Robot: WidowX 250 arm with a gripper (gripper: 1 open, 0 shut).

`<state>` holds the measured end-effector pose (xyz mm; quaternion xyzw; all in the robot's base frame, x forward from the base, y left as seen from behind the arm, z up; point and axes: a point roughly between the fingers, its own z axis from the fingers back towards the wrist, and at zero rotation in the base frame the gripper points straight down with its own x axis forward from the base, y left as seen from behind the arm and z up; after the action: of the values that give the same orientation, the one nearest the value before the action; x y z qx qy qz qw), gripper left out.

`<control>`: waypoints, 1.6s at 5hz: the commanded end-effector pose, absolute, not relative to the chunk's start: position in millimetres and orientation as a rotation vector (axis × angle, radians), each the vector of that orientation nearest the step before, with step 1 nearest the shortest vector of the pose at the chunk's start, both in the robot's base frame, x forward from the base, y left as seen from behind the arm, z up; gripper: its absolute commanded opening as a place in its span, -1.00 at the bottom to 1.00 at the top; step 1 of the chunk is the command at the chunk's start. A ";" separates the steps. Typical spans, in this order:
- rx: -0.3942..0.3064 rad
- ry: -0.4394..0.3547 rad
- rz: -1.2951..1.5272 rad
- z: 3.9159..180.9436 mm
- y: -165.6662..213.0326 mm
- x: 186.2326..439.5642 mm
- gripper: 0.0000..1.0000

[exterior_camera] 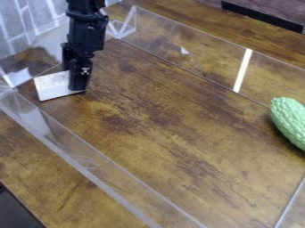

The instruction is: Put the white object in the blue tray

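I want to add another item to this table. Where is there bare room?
The wide wooden stretch between the white object at left and the green vegetable at right is bare. The far-left corner is crowded: the gripper stands against the white object.
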<state>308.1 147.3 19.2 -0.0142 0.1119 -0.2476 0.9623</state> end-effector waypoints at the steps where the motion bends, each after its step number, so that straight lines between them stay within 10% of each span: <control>1: -0.032 0.231 -0.470 18.5 162.1 302.6 -1.00; 8: -0.040 0.255 -0.446 15.7 174.8 303.9 -1.00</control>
<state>313.4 157.6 19.2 -0.0154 0.1236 -0.2396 0.9628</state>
